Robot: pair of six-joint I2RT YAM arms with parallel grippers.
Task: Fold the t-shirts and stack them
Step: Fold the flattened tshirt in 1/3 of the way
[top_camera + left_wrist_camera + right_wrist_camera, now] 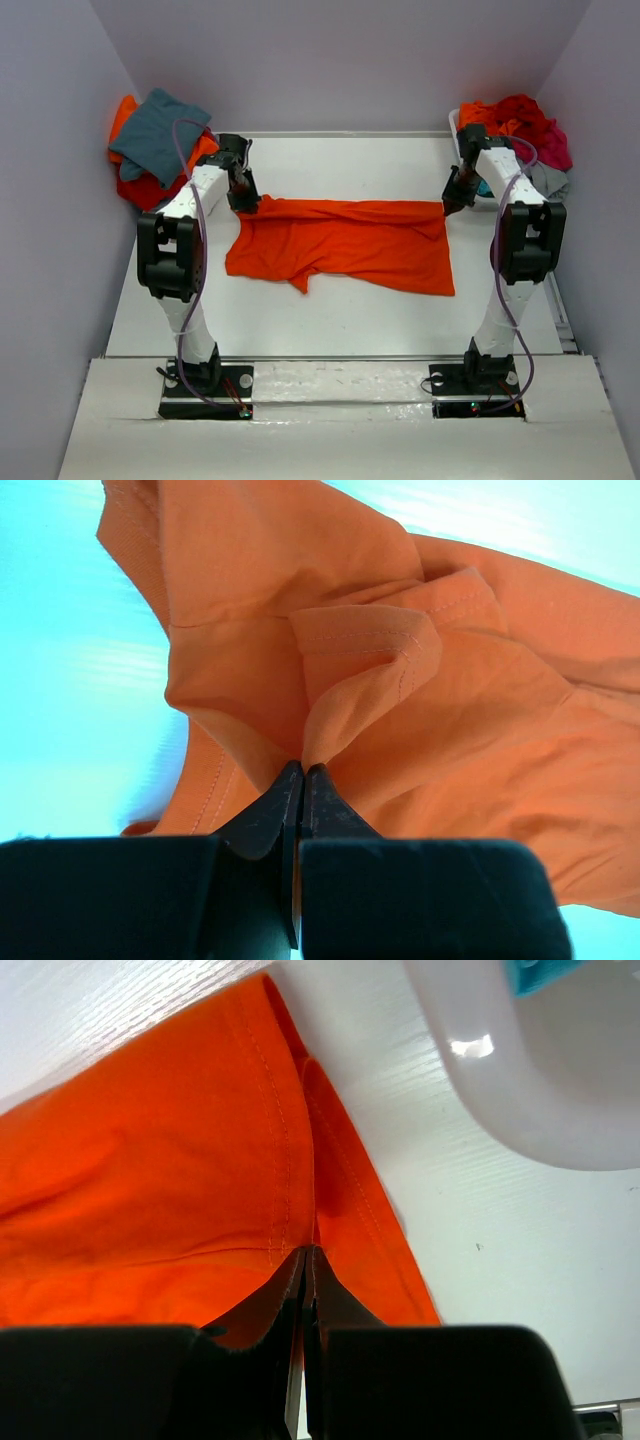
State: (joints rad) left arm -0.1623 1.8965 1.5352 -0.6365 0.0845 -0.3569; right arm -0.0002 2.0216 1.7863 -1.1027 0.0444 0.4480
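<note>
The orange t-shirt (pixel 345 245) lies in the middle of the white table (pixel 330 320). It is spread out wide between the two arms. It is not flat and not folded yet. Its near edge is bumpy, and one bit pokes out toward the arms.

The left gripper (pixel 244 203) is squeezed shut on the far left corner of the shirt. Up close, a bunch of cloth with a stitched hem sits pinched between its two black fingers. The right gripper (pixel 452 203) is squeezed shut on the far right corner, right by a stitched edge. Both hold the shirt low, close to the table.

At the far left of the table there is a pile of shirts (pixel 155 145), with a teal-grey one on top and red and orange under it. These may be the ones already done, but I cannot tell how neatly they are folded. At the far right, a heap of shirts (pixel 520 125), mostly red, sits crumpled in a white bin (pixel 540 1070).

So I think some work is done, but this shirt needs folding and the heap on the right is waiting
</note>
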